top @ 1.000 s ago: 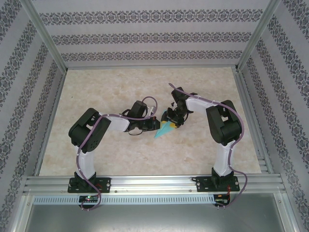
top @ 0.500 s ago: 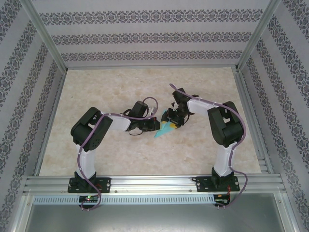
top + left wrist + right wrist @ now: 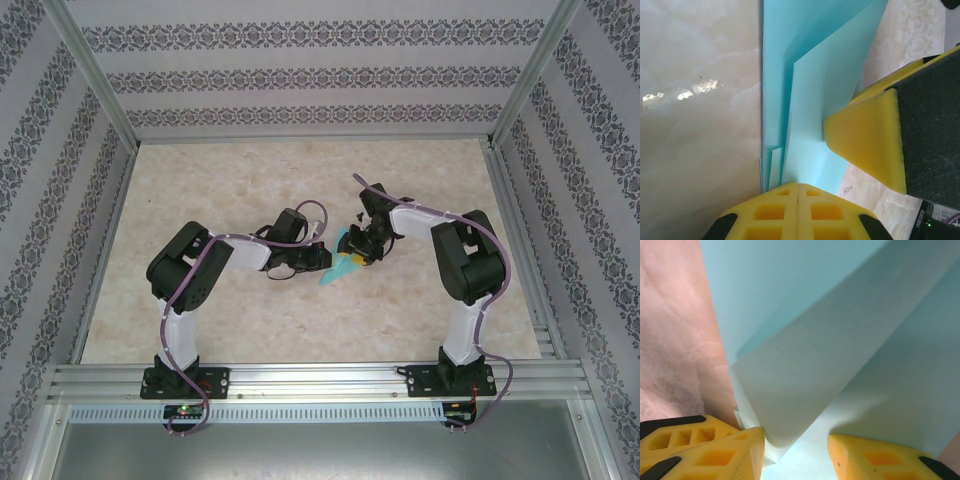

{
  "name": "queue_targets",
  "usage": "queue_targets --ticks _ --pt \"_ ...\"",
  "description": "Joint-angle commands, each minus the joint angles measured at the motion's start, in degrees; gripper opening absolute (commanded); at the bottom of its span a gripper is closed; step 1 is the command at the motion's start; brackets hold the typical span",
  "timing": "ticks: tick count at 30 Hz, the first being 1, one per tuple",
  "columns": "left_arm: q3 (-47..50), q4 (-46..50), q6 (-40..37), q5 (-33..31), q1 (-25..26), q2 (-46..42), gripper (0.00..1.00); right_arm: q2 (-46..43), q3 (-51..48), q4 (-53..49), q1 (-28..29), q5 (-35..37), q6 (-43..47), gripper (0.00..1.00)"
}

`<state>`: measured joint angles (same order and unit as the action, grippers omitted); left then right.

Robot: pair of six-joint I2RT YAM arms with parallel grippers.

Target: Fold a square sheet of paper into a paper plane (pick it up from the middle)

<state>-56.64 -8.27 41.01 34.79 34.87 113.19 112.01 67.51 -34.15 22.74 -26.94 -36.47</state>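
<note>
Left wrist cam: left jaws pinched shut on the near end of the half-folded paper plane (image 3: pixel 810 100), which runs straight out ahead of them, right jaws part-open astride a raised flap, so I'd ease that flap down squarely along its crease.

Both wrist views crop the paper plane (image 3: pixel 810 100) at the top.

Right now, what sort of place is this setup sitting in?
Probably a robot test cell: an aluminium frame boxes in a marble-look tabletop, patterned panels line the walls, and a left arm and right arm bolted at the near edge work on a folded teal paper.
</note>
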Motion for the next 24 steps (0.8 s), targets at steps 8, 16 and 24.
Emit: queue_targets --ticks 8,16,24 --pt "-0.94 2.48 -1.36 -1.56 -0.59 -0.54 0.02 12.94 -1.35 -3.67 0.36 13.6 3.24 0.45" --pt "-0.53 0.05 -0.35 -0.41 -0.54 -2.63 0.02 15.02 -0.36 -4.81 0.64 15.27 2.06 0.47" --pt "1.36 -2.72 1.36 1.04 -0.5 -5.76 0.03 16.11 -0.25 -4.78 0.66 16.44 0.36 0.47"
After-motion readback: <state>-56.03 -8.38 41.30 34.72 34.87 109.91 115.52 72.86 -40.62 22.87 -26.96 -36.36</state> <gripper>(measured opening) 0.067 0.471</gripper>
